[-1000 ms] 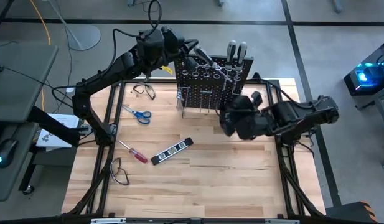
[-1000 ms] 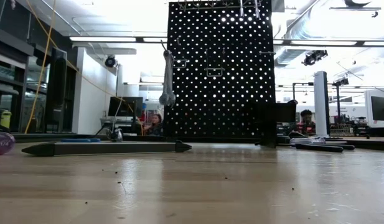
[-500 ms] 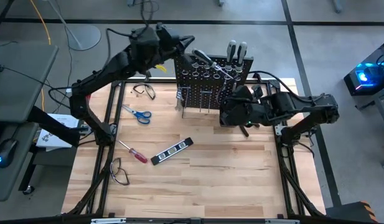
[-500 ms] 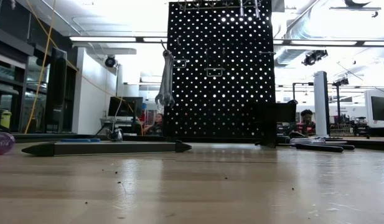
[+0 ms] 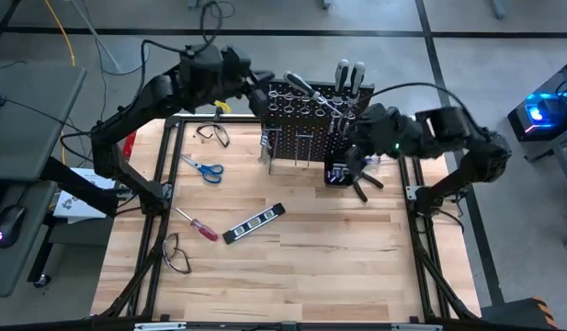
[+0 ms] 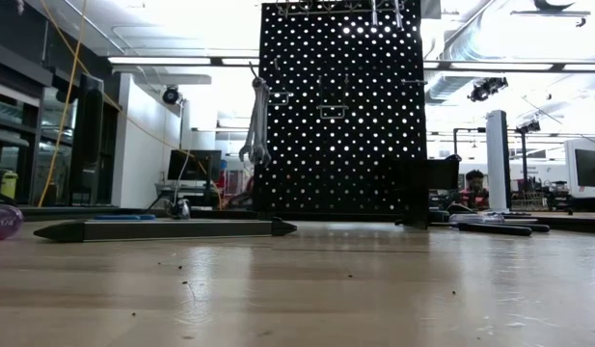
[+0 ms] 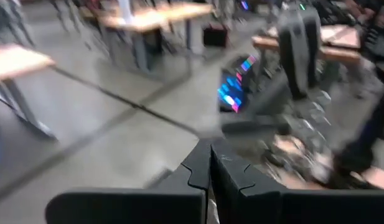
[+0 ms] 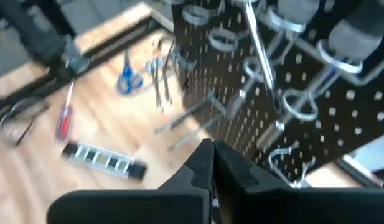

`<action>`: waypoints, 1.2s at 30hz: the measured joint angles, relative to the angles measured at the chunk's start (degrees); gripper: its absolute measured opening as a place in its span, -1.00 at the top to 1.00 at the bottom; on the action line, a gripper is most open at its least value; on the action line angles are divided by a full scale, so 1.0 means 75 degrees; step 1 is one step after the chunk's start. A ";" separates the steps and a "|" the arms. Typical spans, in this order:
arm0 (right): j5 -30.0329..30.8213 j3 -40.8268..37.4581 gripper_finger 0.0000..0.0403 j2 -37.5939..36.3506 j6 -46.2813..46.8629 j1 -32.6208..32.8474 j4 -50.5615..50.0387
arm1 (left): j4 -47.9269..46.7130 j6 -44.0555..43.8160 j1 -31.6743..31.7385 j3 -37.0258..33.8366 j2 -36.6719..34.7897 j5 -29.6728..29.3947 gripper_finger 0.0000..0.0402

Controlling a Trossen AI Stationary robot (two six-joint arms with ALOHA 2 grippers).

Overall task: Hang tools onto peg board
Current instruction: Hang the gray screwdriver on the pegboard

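We saw both grippers — left gripper (image 7: 210,163), right gripper (image 8: 211,160) — shut and seemingly empty; either arm could knock the peg board (image 5: 311,124) at upper centre.

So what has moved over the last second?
The right gripper, shut and empty, rose a little toward the peg board, uncovering dark pliers. The left gripper, shut, drew back leftward. The hanging wrenches swung. Scissors and red screwdriver stayed.

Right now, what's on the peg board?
On the peg board: silver wrenches hanging at its left edge, three grey-handled tools in the top rings. The right gripper covers part of its front; whatever hangs there is hidden.
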 joint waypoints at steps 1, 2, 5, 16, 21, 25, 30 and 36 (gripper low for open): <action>-0.0327 0.0103 1.00 0.0000 -0.0094 -0.0186 -0.0114 | -0.0191 -0.0164 -0.0025 -0.0003 0.0007 0.0151 1.00; -0.0599 0.0199 1.00 0.0000 -0.0207 -0.0387 -0.0198 | -0.0363 -0.0278 -0.0062 -0.0006 0.0009 0.0267 1.00; -0.1229 0.0362 1.00 -0.0003 -0.0625 -0.0967 -0.0302 | -0.0645 -0.0536 -0.0278 -0.0106 -0.0013 0.0287 1.00; -0.2177 0.0412 1.00 0.0096 -0.1271 -0.1639 0.0043 | -0.0770 -0.0818 -0.0686 -0.0201 0.0001 -0.1006 1.00; -0.2156 0.0412 1.00 0.0246 -0.1555 -0.1637 0.0151 | -0.0729 -0.0818 -0.0619 -0.0195 0.0001 -0.1355 1.00; -0.2150 0.0403 1.00 0.0312 -0.1740 -0.1686 0.0345 | -0.0670 -0.0878 -0.0616 -0.0195 0.0001 -0.1501 1.00; -0.2150 0.0403 1.00 0.0326 -0.1928 -0.1885 0.0646 | -0.0517 -0.0878 -0.0616 -0.0195 -0.0020 -0.1587 1.00; -0.2615 0.0403 1.00 0.0326 -0.2056 -0.2147 0.0997 | -0.0514 -0.0885 -0.0616 -0.0192 -0.0033 -0.1603 1.00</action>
